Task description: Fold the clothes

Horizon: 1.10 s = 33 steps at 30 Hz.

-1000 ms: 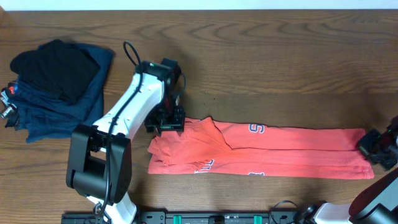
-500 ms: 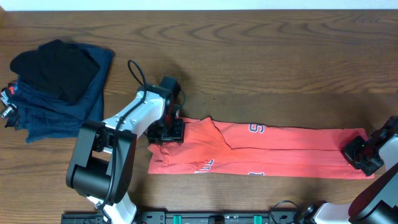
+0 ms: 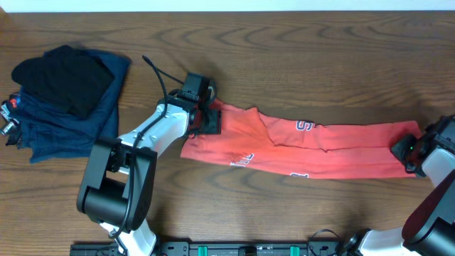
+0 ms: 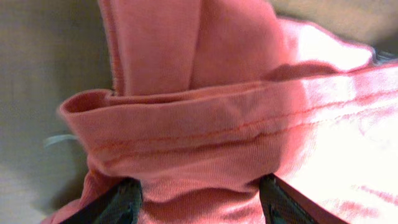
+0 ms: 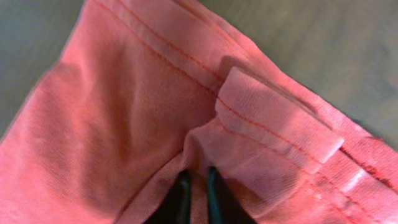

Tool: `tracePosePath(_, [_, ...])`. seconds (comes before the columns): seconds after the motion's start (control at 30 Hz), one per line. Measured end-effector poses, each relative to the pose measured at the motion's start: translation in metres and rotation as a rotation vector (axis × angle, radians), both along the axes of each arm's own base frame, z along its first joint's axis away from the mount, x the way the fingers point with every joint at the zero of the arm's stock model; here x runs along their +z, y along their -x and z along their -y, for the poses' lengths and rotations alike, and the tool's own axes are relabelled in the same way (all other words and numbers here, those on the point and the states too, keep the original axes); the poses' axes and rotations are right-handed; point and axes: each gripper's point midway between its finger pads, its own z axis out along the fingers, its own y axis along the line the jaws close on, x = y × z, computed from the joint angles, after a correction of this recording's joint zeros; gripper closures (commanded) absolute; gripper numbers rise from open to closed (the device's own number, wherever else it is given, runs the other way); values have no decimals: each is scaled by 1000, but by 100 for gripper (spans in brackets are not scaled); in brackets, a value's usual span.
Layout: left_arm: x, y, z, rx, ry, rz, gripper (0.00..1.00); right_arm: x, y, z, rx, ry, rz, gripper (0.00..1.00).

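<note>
Coral-red T-shirt (image 3: 320,146) is stretched in a long narrow band across the bench (image 3: 320,64), lying flat between the 2 pincers.

Left pincer (image 3: 210,119) is part open, pressing on the shirt's end. In the left wrist view, a fold of red fabric (image 4: 205,137) with a stitched hem lies just beyond the 2 parted dark fingers (image 4: 124,200). More cloth fans out beyond the pincer tip.

Right pincer (image 3: 407,148) is pressing on the opposite end. In the right wrist view its 2 fingers (image 5: 214,190) stand nearly together, with their tips resting on the fabric (image 5: 124,112). A small folded hem flap lies just beyond the tip, to its right.

White lettering (image 3: 304,126) shows on the shirt between the pincers, nearer the left one. More print sits along the near edge.

Navy garments (image 3: 64,135) with a black garment (image 3: 64,78) on top are piled well apart from the left pincer, on its outer side, not touching the shirt.
</note>
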Motion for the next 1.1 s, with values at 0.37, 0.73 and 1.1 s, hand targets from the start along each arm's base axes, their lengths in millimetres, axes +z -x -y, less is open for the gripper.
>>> tracePosePath(0.37, [2, -8, 1, 14, -5, -23, 36, 7, -29, -28, 137, -87, 65, 71])
tracePosePath(0.73, [8, 32, -60, 225, -50, -255, 32, 81, -21, 22, 102, 18, -102, 51])
tracePosePath(1.1, [94, 17, -70, 293, 74, -39, 26, 88, -26, 16, 406, 87, -128, 27])
